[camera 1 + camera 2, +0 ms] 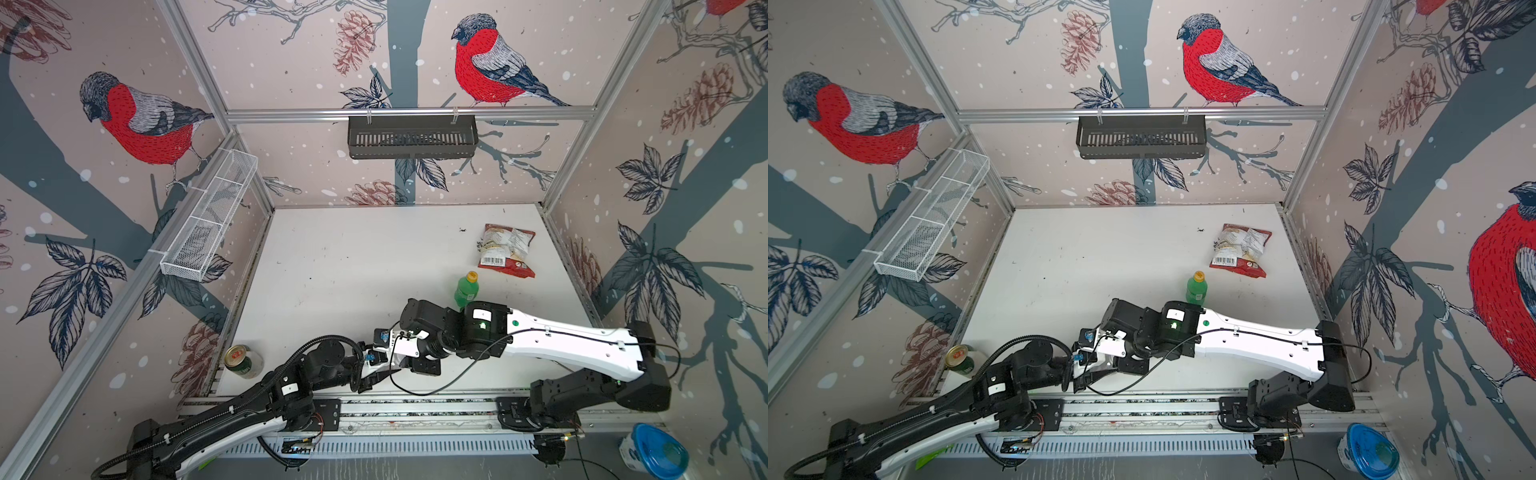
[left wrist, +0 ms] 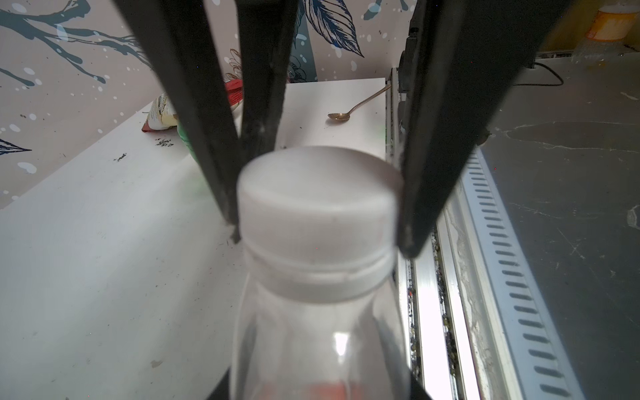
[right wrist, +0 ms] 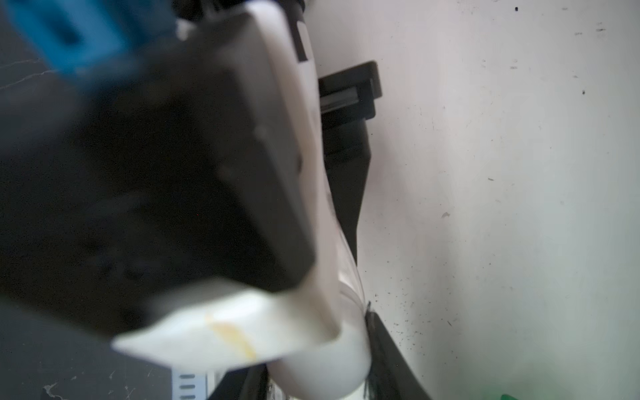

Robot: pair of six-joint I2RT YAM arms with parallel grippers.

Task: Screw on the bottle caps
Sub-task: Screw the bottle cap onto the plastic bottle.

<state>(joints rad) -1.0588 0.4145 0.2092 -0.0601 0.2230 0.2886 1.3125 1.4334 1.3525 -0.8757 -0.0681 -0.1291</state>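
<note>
Can [image 1: 243, 360]: lower left of both top views, at the surface [image 1: 353, 270] edge
Left fingers [image 2: 419, 393]: clamped on clear bottle [image 2: 318, 339], bottom centre of left wrist view
White cap [image 2: 317, 214]: on that bottle's neck
Right fingers [image 2: 422, 207]: pressed against both cap sides
Green bottle [image 1: 466, 291]: upright, right of centre, orange cap [image 1: 472, 276] on
Bag [image 1: 507, 249]: upper right, apart

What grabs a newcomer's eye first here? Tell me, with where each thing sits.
The big red-breasted birds printed on the walls catch the eye first. At the front of the table, the right arm's fingers press both sides of the white cap on a clear bottle. Behind that arm stands a green bottle, its orange cap on.
</note>
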